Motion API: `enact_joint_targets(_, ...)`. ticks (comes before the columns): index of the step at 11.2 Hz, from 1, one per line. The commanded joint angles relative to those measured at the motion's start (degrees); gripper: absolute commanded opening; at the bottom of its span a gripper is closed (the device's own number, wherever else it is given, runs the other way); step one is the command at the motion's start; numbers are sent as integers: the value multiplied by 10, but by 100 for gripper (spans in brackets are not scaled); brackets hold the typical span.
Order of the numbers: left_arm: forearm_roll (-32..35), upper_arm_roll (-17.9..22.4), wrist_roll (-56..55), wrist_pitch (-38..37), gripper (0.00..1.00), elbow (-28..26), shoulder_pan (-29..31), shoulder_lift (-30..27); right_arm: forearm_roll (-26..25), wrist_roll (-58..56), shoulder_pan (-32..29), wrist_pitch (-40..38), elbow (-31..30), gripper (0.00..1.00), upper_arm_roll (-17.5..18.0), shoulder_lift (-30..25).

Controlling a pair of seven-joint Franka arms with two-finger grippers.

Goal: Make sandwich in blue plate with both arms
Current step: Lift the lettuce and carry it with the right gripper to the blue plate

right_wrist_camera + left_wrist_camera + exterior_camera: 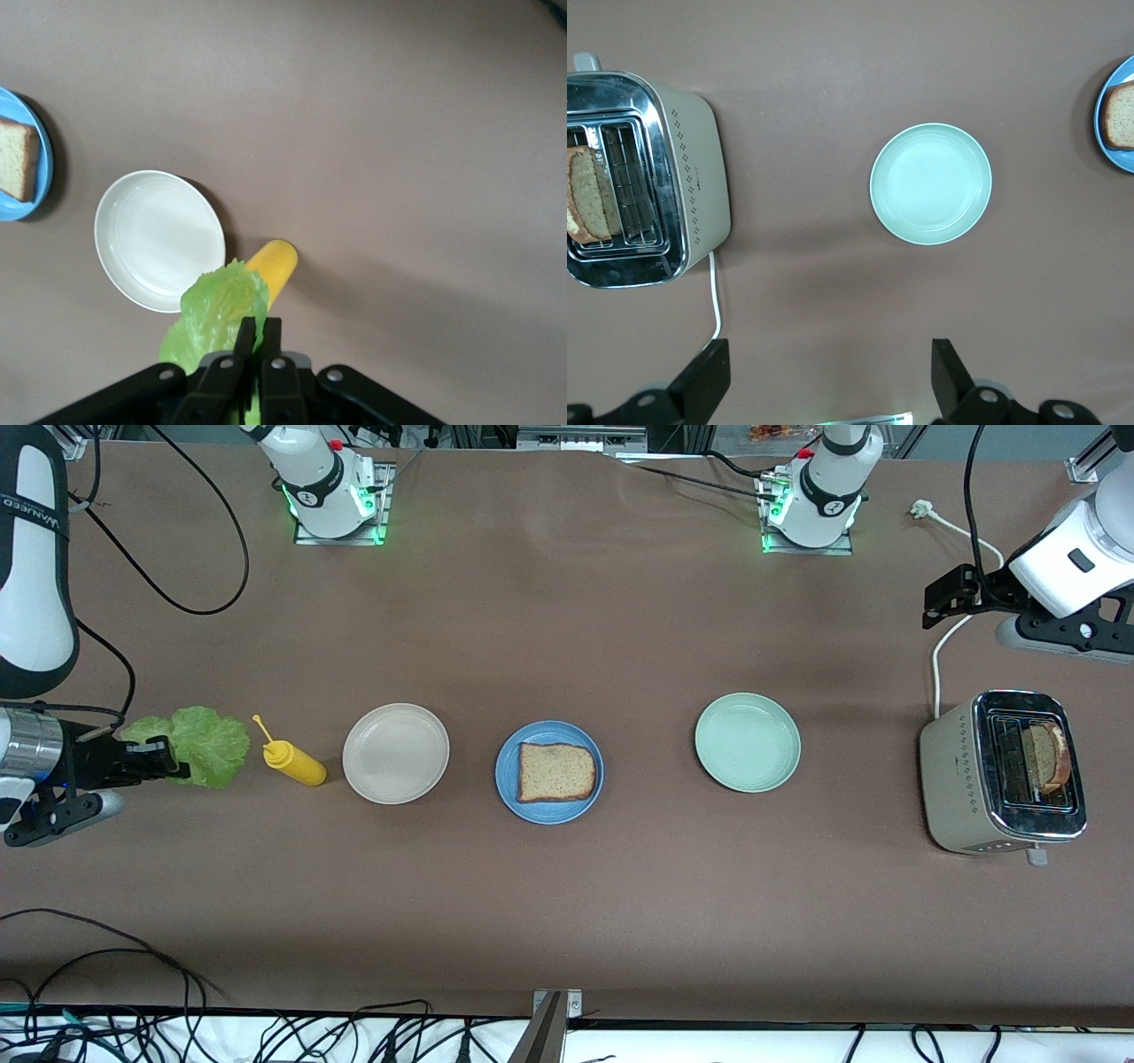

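Note:
One slice of brown bread (555,771) lies flat on the blue plate (507,775) at the table's middle. A second slice (1050,757) stands in the toaster (966,779) at the left arm's end. My right gripper (177,766) is shut on the ruffled green lettuce leaf (208,744), held over the table at the right arm's end, beside a yellow bottle. In the right wrist view the fingers (258,329) pinch the leaf (221,301). My left gripper (941,602) hangs open and empty over the table near the toaster; its fingers (704,381) stand wide apart.
A yellow squeeze bottle (295,762) lies beside the lettuce. A beige plate (395,753) sits between the bottle and the blue plate. A pale green plate (747,741) sits between the blue plate and the toaster. The toaster's white cord (935,664) runs toward the left arm's base.

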Motion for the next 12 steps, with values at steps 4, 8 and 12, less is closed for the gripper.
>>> enact_joint_targets(4,-11,2,14,4,100,-6,0,-10,-39,277,94,-14,8,0,48,-14)
enact_joint_targets(8,-11,3,14,4,100,-6,0,-10,-42,434,178,21,8,0,47,-6)
enact_joint_targets(12,-11,3,15,4,100,-6,0,-10,-75,607,277,91,8,0,45,32)
